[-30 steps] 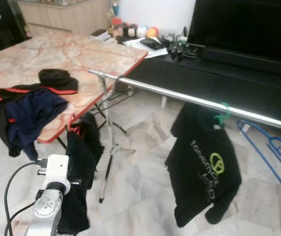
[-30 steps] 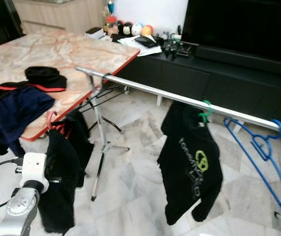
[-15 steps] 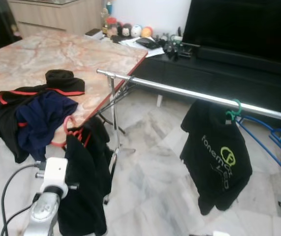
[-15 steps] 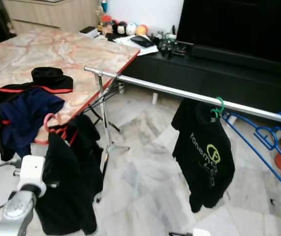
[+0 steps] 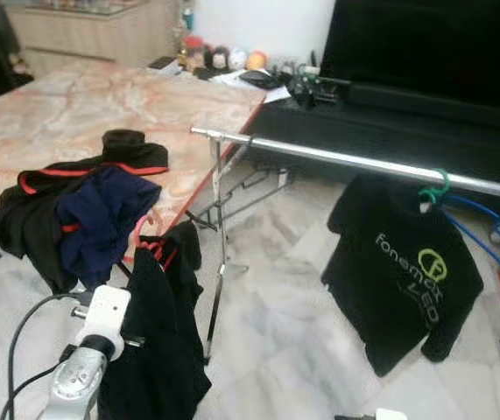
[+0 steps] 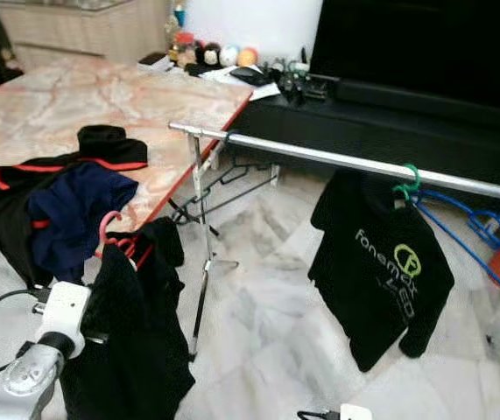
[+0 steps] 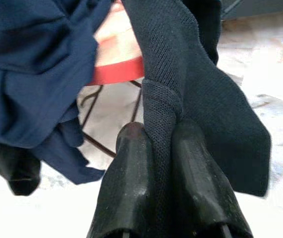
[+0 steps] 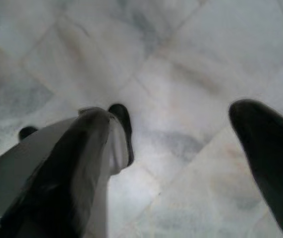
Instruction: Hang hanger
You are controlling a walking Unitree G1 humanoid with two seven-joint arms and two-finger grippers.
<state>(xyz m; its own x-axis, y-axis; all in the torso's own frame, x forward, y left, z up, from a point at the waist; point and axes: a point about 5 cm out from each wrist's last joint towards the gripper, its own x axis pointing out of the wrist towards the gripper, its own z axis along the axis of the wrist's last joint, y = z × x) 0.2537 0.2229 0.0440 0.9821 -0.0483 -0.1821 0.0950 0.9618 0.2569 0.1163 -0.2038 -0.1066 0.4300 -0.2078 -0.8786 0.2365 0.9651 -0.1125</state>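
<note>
A black garment [image 5: 158,350] hangs on a red hanger [image 5: 141,241] at the lower left, beside the table's corner. My left gripper [image 7: 163,131] is shut on a fold of this garment, and the white wrist [image 5: 105,315] sits just left of it. The silver clothes rail [image 5: 355,160] runs across the middle, its post [image 5: 219,236] right of the held garment. A black T-shirt with green print [image 5: 403,271] hangs from the rail on a green hanger [image 5: 433,191]. My right gripper [image 8: 178,114] is open, low over the marble floor, with nothing between its fingers.
A marble-top table [image 5: 101,101] at the left carries a heap of black, red and navy clothes [image 5: 74,210]. A blue hanger hangs at the rail's right end. A dark TV cabinet [image 5: 390,131] stands behind the rail. Open marble floor [image 5: 293,324] lies under the rail.
The whole picture has shifted as the camera moved: the rail, post and T-shirt now sit further right. The left gripper still holds the garment in the lower left.
</note>
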